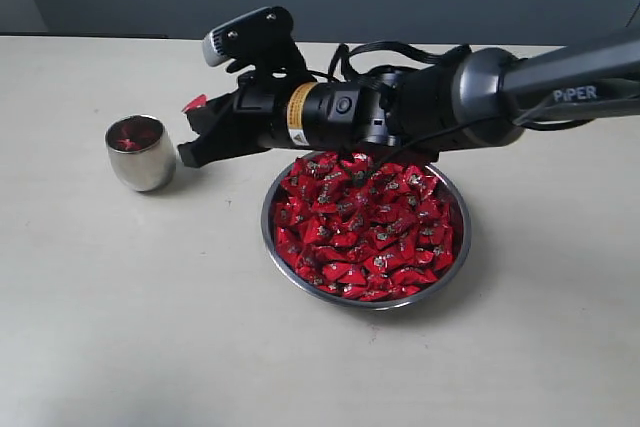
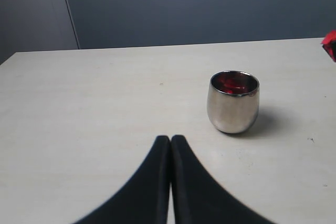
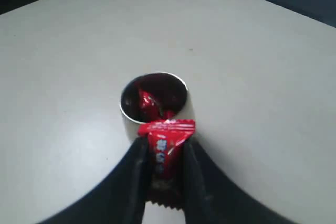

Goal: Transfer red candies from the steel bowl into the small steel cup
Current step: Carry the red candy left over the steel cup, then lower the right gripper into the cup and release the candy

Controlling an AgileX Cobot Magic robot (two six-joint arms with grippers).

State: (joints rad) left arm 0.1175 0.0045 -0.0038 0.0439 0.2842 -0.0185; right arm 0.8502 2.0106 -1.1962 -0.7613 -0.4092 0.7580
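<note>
- Exterior view: the right arm [image 1: 520,87] reaches across above the bowl [image 1: 463,237] toward the cup [image 1: 140,157]. The right jaws are near the cup and a little above its rim, with a held candy [image 1: 195,103] showing as a red scrap at their tips. The bowl, back behind the jaws under the arm, is heaped with candies [image 1: 370,222]. The cup has some red inside.
- Left wrist view: the left jaws are pressed together with nothing between them, well above the bench [image 2: 79,103]. The cup [image 2: 232,108] stands upright ahead of them and to one side, with a few candies [image 2: 229,83] in it, well below the brim. A red bit [image 2: 331,41] at the frame edge is probably the held candy.
- Right wrist view: the right jaws are clamped on the held candy [image 3: 165,145] across its middle. The cup [image 3: 170,92] sits just ahead of and below the tips, with at least one candy [image 3: 147,100] inside. The held one is near the rim, not yet over the mouth.
- Judgement: the task is early. A few are delivered, one is about to be dropped, and nearly a bowlful is left.
</note>
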